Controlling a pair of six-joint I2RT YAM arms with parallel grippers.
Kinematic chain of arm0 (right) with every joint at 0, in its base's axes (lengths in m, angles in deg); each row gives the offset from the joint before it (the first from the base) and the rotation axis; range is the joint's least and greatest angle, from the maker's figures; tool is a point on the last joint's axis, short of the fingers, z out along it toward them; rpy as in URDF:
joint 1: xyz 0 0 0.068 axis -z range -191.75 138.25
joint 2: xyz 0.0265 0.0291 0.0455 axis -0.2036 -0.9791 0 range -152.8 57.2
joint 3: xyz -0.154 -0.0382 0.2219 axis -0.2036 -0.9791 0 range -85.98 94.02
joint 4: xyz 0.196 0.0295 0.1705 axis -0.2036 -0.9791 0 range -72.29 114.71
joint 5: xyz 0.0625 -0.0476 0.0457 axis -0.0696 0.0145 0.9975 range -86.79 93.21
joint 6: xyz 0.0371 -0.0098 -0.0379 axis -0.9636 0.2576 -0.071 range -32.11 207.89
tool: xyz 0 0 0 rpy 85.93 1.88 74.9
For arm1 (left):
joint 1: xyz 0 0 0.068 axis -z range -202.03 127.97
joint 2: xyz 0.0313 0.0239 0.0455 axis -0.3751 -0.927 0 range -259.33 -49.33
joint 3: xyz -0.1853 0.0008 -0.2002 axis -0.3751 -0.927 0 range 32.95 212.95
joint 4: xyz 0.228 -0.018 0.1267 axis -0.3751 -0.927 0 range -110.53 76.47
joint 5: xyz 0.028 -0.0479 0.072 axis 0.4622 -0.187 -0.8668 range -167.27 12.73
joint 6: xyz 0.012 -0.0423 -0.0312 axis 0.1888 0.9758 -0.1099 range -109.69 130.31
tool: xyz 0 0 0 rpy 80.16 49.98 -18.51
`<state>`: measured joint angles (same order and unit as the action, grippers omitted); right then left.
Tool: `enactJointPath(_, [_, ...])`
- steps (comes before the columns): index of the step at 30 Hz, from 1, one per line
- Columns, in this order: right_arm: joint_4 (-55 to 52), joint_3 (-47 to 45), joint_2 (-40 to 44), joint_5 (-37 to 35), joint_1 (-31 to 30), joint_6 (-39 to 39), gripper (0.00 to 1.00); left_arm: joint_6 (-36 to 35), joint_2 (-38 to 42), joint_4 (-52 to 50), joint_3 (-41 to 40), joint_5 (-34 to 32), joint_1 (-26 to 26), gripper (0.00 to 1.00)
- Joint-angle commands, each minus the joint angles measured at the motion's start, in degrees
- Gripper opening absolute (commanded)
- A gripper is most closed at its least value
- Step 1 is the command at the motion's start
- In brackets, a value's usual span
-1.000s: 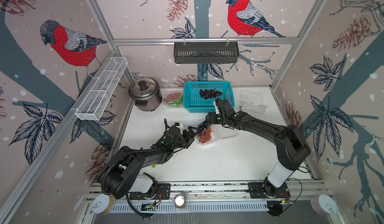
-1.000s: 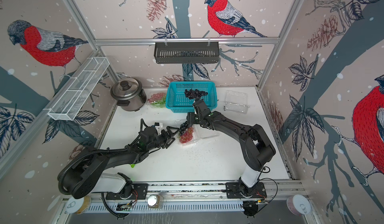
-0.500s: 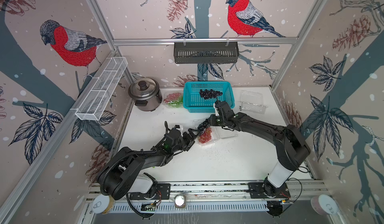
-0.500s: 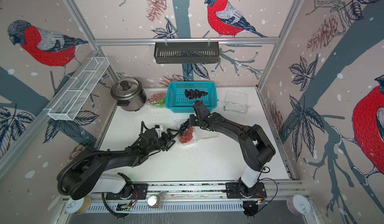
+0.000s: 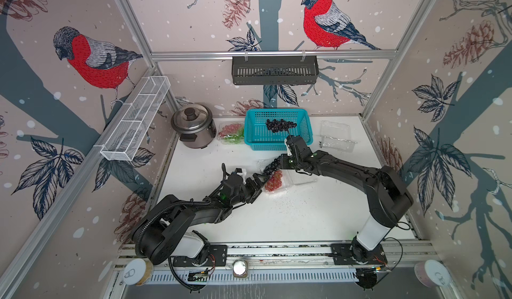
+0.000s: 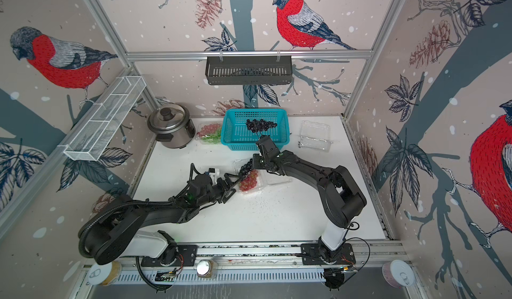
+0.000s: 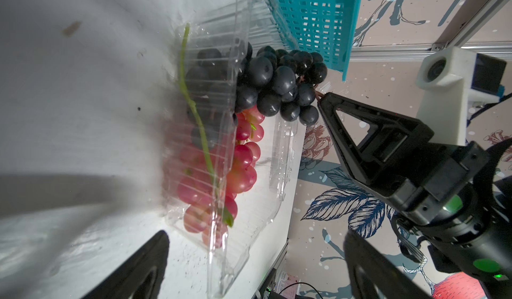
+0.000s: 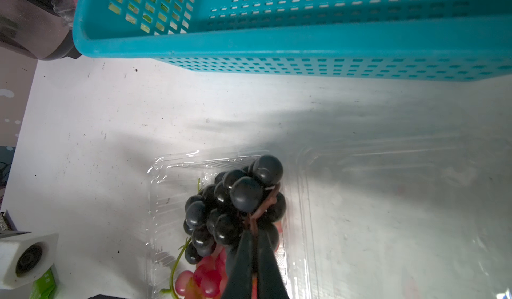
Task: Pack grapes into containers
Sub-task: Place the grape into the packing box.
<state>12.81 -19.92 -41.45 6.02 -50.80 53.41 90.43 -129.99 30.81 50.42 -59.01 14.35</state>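
On the white tabletop (image 5: 304,222), nearest the middle, the left gripper (image 5: 257,186) reaches in from the near left. Its jaws are spread wide and hold nothing, just short of the near-left corner of the middle clamshell punnet (image 5: 303,177).

This punnet lies open. Its tray is on the left, with its long axis running roughly near to far, and its lid is folded flat to the right. In the tray lies a bunch of red grapes (image 5: 274,180), stretched from near-left to far-right, with a green stem running along the tray wall in the left wrist view.

Above the tray's far end, the right gripper (image 8: 254,239) is clamped tight on the brown stem of a dark grape bunch (image 8: 235,203). The stem end points far-right towards the claw. The bunch trails down to the near-left, its lower grapes inside the tray and against the red ones.

Farther back stands the teal basket (image 5: 250,130), long side running left to right. A second dark bunch (image 5: 279,125) lies across its far half, stretched left to right.

Just left of the basket, another clamshell (image 5: 221,135) holds pale red grapes (image 5: 231,128) and green grapes (image 5: 234,139). Left of that is the steel rice cooker (image 5: 194,128).

Well to the basket's right, an empty clear clamshell (image 5: 335,137) lies open, long axis left to right.
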Motion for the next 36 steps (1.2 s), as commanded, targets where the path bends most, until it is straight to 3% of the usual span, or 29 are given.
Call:
enactJointPath(1, [-0.6,-0.4,1.3,-0.7,-0.6,-1.0,0.05,1.5,-1.1,3.9,0.9,-0.8,0.8,0.97])
enactJointPath(13, [1.6,-9.0,6.3,0.6,-4.4,-7.7,0.05,2.9,-5.4,7.6,3.2,-2.1,3.5,0.97])
enactJointPath(23, [2.4,-13.6,5.4,-0.5,-5.3,-9.7,0.07,3.3,-6.3,8.8,3.2,-2.5,4.1,0.96])
enactJointPath(28, [0.6,-12.3,4.1,-1.9,-5.4,-8.7,0.14,3.4,-6.0,8.7,2.9,-2.7,4.2,0.97])
enactJointPath(36, [-5.2,-8.3,6.6,-5.7,-5.1,-5.5,0.35,3.3,-5.9,8.3,3.1,-2.7,4.3,0.97])
